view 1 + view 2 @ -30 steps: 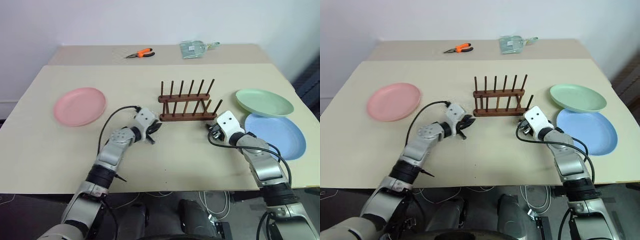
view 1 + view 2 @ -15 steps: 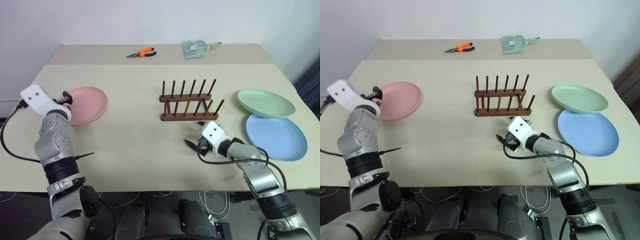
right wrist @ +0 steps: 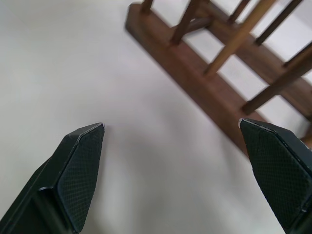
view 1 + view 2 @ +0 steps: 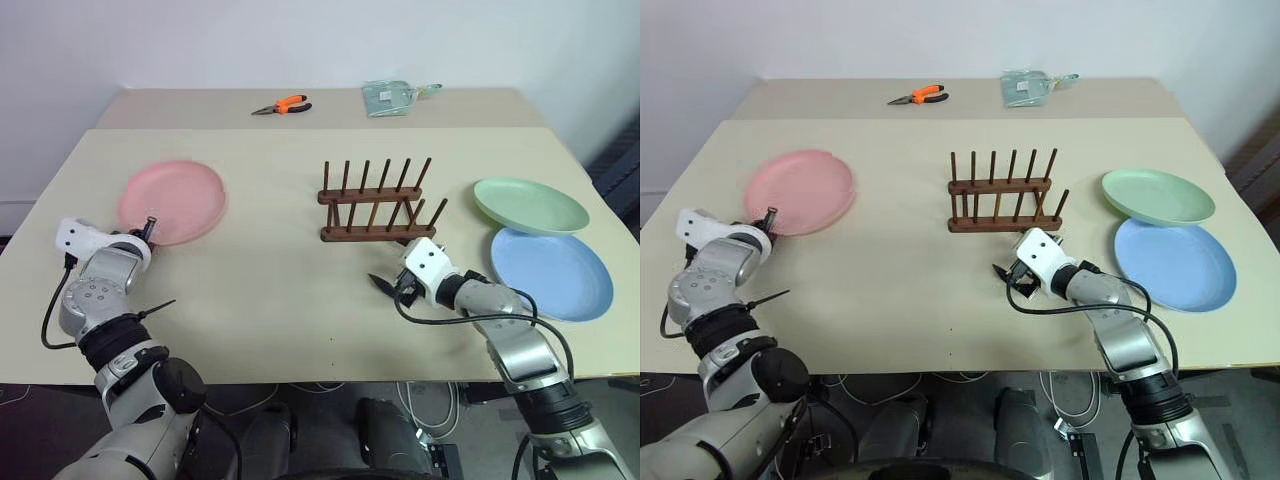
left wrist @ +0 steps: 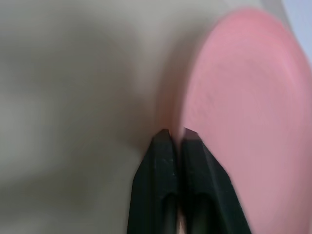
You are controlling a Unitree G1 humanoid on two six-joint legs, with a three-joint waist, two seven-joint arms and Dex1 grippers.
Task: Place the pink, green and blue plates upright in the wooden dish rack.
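The pink plate (image 4: 172, 200) sits at the table's left, its near rim lifted a little. My left gripper (image 4: 148, 228) is shut on that near rim; in the left wrist view both fingers (image 5: 163, 156) pinch the pink plate (image 5: 243, 117) at its edge. The wooden dish rack (image 4: 375, 200) stands empty mid-table. My right gripper (image 4: 385, 285) hovers open just in front of the rack's (image 3: 219, 92) base, holding nothing. The green plate (image 4: 530, 205) lies at the right, overlapping the far edge of the blue plate (image 4: 550, 272).
Orange-handled pliers (image 4: 282, 105) and a clear plastic bag (image 4: 392, 97) lie on the back table beyond the seam. The table's front edge runs close below both arms.
My left arm swung from beside the rack out to the left and shut on the pink plate's rim, which shifted and tipped. My right gripper drew back from the rack and opened wide.
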